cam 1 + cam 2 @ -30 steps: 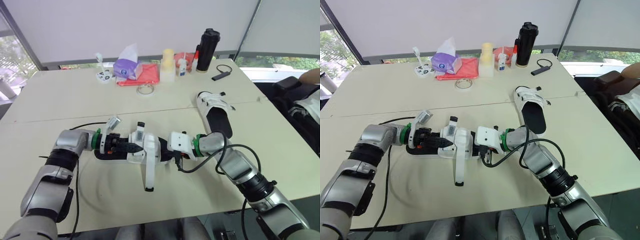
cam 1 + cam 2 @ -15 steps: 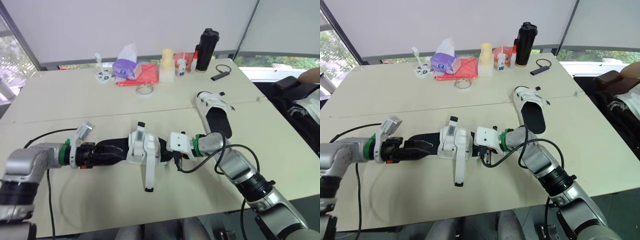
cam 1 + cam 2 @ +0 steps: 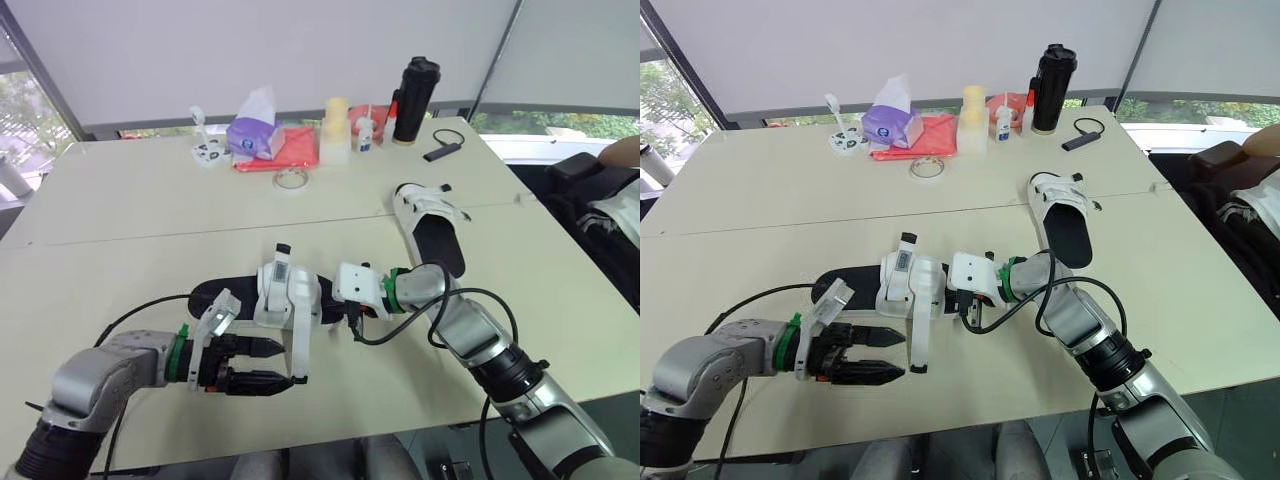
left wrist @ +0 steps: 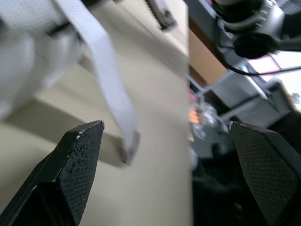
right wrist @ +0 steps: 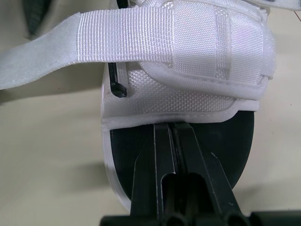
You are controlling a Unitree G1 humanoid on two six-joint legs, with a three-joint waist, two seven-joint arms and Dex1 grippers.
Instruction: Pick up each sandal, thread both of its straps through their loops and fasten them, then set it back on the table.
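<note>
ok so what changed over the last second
The left gripper drew back from the heel of the near sandal, then swung toward the robot; it now sits open by the loose strap. The right gripper stays shut at the sandal's other end; the far sandal is unmoved.

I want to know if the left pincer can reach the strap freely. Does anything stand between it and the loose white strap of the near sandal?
Nothing visible does. The left pincer is open, and the loose strap of the sandal ends just beyond its fingertips, with only bare table between.
</note>
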